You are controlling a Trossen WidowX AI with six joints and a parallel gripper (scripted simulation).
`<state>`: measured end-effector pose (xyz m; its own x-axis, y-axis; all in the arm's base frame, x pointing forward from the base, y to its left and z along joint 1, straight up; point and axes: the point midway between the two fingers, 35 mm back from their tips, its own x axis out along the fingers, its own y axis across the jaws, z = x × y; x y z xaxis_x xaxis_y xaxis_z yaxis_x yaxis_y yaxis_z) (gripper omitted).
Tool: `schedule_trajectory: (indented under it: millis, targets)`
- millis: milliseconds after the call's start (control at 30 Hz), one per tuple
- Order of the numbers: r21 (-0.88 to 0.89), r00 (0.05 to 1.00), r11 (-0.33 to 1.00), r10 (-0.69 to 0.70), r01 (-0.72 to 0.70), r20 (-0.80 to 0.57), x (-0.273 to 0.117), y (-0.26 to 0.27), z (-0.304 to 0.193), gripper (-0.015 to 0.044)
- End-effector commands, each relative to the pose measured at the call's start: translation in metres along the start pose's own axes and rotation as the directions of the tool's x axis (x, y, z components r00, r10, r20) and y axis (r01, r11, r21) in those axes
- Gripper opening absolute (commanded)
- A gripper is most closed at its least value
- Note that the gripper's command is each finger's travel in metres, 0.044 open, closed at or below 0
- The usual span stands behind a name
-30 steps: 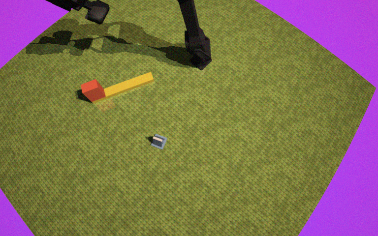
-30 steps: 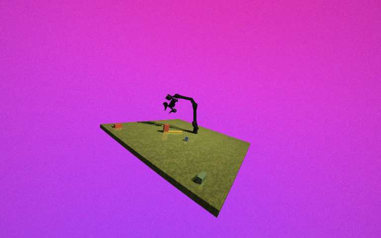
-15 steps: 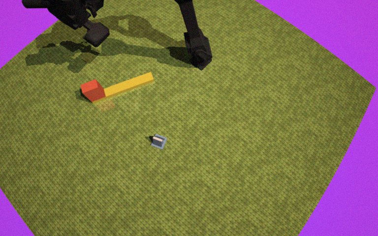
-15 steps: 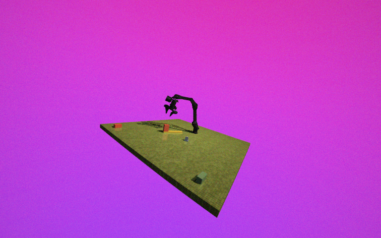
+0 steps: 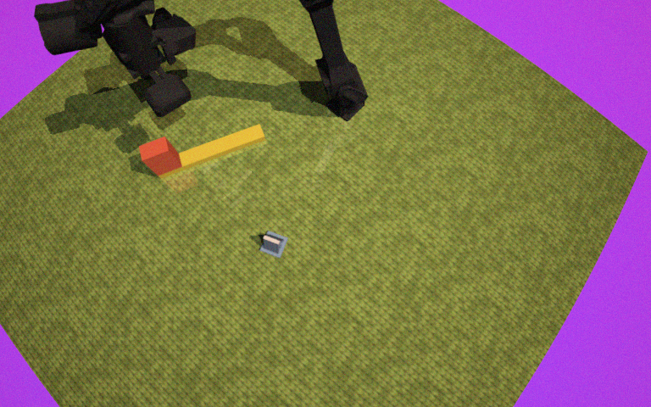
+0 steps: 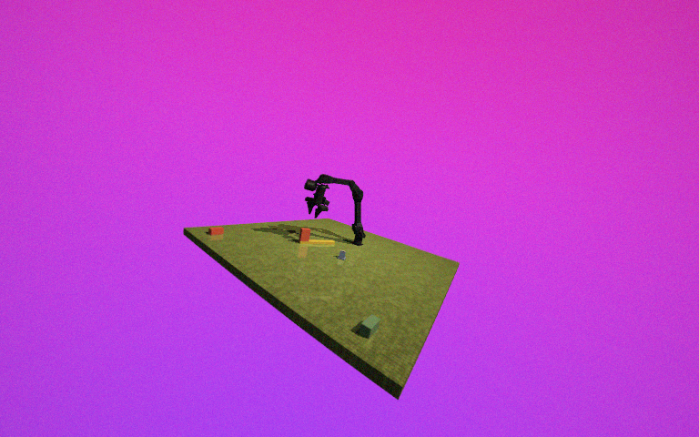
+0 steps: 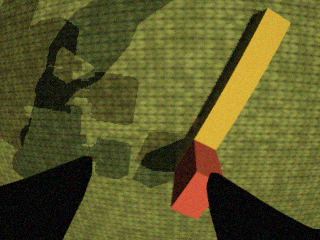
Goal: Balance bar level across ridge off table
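Observation:
The yellow bar (image 5: pixel 220 145) (image 6: pixel 321 242) (image 7: pixel 243 77) lies flat on the table. A tall red block (image 5: pixel 154 149) (image 6: pixel 305 235) (image 7: pixel 192 196) stands on one end of it. The ridge (image 5: pixel 272 242) (image 6: pixel 342 255) is a small grey piece with a pale top, standing on the table apart from the bar. It is not in the wrist view. My gripper (image 6: pixel 313 215) (image 7: pixel 151 173) is open and empty, well above the table near the red-block end. In the wrist view the right finger overlaps the red block's edge; the bar runs away to the upper right.
In the exterior view, another red block (image 6: pixel 216 231) lies near the table's far left corner, and a green block (image 6: pixel 369 326) lies towards the near corner. The arm's base (image 5: pixel 346 98) (image 6: pixel 358 239) stands beyond the bar and ridge. Arm shadows fall beside the bar.

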<state>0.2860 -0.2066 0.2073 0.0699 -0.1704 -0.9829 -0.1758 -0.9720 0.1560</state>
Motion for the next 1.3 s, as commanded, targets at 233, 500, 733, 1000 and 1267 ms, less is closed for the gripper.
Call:
schedule_trajectory:
  millis: [233, 500, 733, 1000, 1267]
  targets:
    - [0.216, 0.993, 0.971, -0.111, 0.099, 0.045, 0.001, -0.047, -0.001, 0.0315]
    - [0.287, 0.988, 0.950, -0.143, 0.120, 0.063, 0.002, -0.062, 0.000, 0.0315]
    - [0.287, 0.988, 0.950, -0.143, 0.120, 0.063, 0.035, -0.065, -0.004, 0.0315]
    - [0.287, 0.988, 0.950, -0.143, 0.120, 0.063, 0.086, -0.073, 0.000, 0.0315]
    - [0.287, 0.988, 0.950, -0.143, 0.120, 0.063, 0.120, -0.080, 0.008, 0.0315]
